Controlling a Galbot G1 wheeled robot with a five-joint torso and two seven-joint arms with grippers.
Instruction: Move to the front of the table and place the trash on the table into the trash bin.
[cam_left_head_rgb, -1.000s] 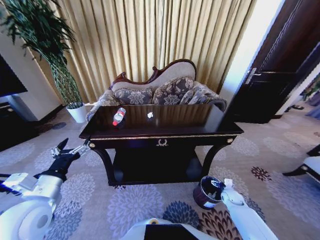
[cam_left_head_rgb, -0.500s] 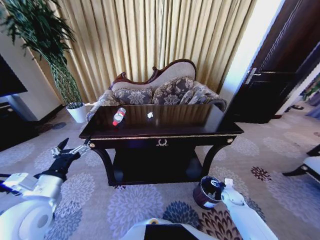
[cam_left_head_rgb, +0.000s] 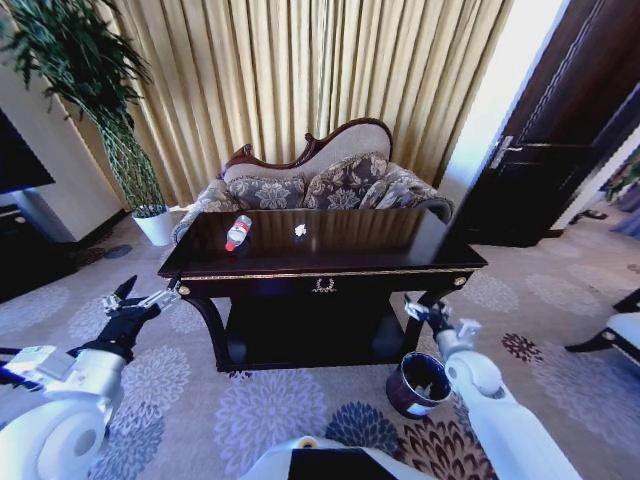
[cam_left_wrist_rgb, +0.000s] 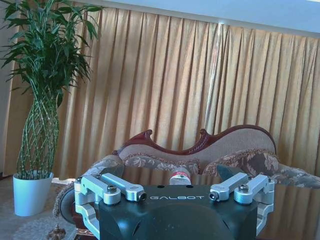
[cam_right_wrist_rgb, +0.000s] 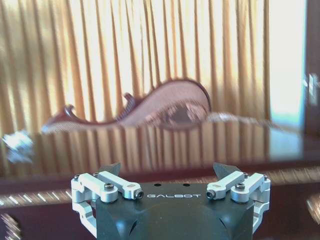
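A patterned sofa (cam_left_head_rgb: 320, 185) with a carved dark frame was set before gold curtains (cam_left_head_rgb: 300, 70). A tall plant (cam_left_head_rgb: 90, 90) in a white pot (cam_left_head_rgb: 153, 226) was placed on the floral carpet (cam_left_head_rgb: 200, 400). A dark door (cam_left_head_rgb: 560, 150) was seen alongside.

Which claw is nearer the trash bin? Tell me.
Right. The right claw hangs open just above the trash bin, by the table's right leg; the left claw, also open, is off the table's left end.
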